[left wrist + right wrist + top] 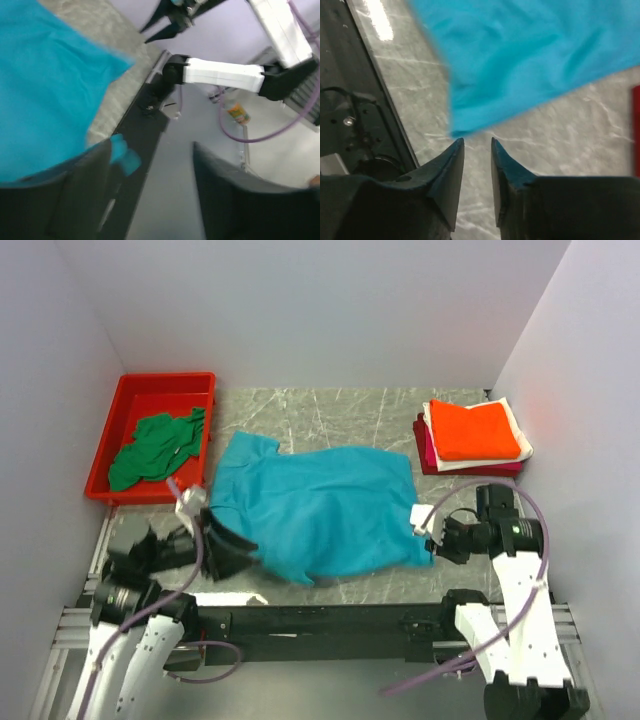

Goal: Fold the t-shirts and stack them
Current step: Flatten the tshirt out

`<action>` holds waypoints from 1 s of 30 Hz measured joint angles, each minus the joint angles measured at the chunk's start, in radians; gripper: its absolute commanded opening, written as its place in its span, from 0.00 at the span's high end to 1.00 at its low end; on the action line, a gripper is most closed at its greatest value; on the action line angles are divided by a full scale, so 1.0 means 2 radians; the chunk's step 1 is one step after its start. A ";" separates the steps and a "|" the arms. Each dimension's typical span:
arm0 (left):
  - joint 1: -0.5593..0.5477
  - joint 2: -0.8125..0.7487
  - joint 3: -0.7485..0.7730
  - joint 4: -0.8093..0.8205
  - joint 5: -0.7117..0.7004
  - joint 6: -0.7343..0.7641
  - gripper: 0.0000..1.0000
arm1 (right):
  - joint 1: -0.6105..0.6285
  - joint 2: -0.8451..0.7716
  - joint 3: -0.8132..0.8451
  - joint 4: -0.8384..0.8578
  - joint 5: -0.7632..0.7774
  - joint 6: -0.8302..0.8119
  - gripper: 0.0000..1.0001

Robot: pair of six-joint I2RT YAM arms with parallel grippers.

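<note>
A teal t-shirt [330,510] lies spread out on the marble table. My left gripper [232,552] is at its near left edge with the jaws wide apart. In the left wrist view [150,190] the teal cloth [45,85] lies beside the left finger and nothing is between the jaws. My right gripper [432,538] is at the shirt's near right corner. In the right wrist view [477,145] the jaws stand a little apart and empty, just short of the teal corner [520,65]. A dark green t-shirt [155,445] lies crumpled in the bin. Folded orange [475,428], white and magenta shirts are stacked at the back right.
A red plastic bin [135,390] stands at the back left. White walls close in the left, back and right sides. A black rail [330,620] runs along the near table edge between the arm bases.
</note>
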 measured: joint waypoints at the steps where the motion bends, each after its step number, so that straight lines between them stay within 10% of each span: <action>1: -0.002 -0.033 -0.014 -0.005 0.009 -0.019 0.16 | 0.000 -0.007 0.003 -0.004 0.005 -0.005 0.57; 8: -0.006 -0.043 0.056 -0.024 0.002 0.000 0.11 | 0.000 0.069 0.075 0.006 -0.024 0.004 0.54; 19: -0.005 0.340 0.093 0.030 -0.208 0.044 0.20 | 0.031 0.387 0.176 0.195 -0.019 0.216 0.62; 30: 0.028 0.739 0.419 0.017 -0.348 0.142 0.41 | 0.051 0.571 0.338 0.279 0.076 0.367 0.57</action>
